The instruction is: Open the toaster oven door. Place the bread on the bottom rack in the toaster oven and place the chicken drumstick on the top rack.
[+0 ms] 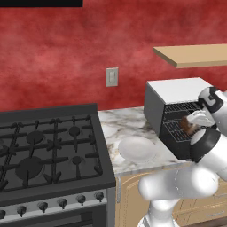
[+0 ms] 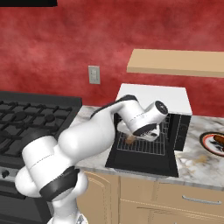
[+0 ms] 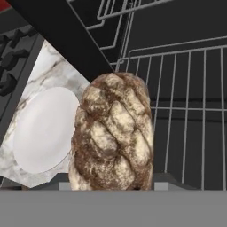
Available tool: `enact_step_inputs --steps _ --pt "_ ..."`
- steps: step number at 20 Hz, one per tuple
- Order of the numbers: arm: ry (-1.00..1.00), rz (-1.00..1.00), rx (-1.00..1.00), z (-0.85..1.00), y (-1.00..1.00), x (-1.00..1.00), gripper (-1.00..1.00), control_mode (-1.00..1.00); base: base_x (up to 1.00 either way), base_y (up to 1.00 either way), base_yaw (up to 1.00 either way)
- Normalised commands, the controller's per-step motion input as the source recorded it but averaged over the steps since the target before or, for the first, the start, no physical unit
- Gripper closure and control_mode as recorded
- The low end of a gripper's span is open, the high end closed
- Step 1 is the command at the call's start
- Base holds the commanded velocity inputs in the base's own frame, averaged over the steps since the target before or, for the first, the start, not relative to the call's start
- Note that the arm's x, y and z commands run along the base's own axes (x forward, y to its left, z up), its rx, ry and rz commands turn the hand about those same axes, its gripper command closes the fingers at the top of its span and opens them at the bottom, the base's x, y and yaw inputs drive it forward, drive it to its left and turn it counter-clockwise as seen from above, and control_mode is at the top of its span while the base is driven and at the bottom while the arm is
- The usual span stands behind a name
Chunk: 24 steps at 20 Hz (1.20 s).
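Right now I see the bread (image 3: 113, 133) up close in the hand view, a dark braided loaf dusted pale, its long axis running from the camera toward the wire rack (image 3: 186, 106) ahead of it. Its far, rounded end points into the toaster oven (image 1: 177, 91); its near end drops out of sight at the bottom, so I cannot see the finger tips. From the base views the gripper (image 2: 138, 136) sits at the oven mouth with the brown loaf in it, and the fingers look clenched on the bread just over the lower rack.

The toaster oven door (image 2: 144, 162) lies folded down flat in front of the cavity, over the counter edge. Two wire racks show inside the black box, one above the other, under the flat white top.

An empty white plate (image 1: 136, 148) rests on the marble counter (image 1: 119, 124) between the oven and the black gas stove (image 1: 48, 150). Over to the right of the oven, a second plate (image 2: 213, 143) at the picture's edge carries something brown that I cannot make out. Behind stands a mottled red wall (image 1: 66, 53) with a pale outlet (image 1: 112, 76), and a wooden shelf (image 2: 175, 62) hangs above the oven. Light wood cabinets (image 2: 175, 201) run below the counter.
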Motion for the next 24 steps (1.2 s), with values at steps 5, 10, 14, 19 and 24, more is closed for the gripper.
enact_step_inputs --steps 5,10,14,19,24 --pt "-0.02 0.02 0.0 -0.15 -0.1 0.05 1.0 -1.0 0.0 0.0 0.0" --pt "-0.01 0.01 0.0 -0.14 -0.06 0.05 1.0 -1.0 0.0 0.0 0.0" --pt "-0.01 0.04 0.0 -0.15 -0.01 0.03 1.0 -1.0 0.0 0.0 0.0" --pt "-0.06 0.06 0.0 -0.04 0.0 0.05 1.0 -1.0 0.0 0.0 0.0" --pt "-0.06 0.07 0.0 -0.02 -0.03 0.07 1.0 -1.0 0.0 0.0 0.0"
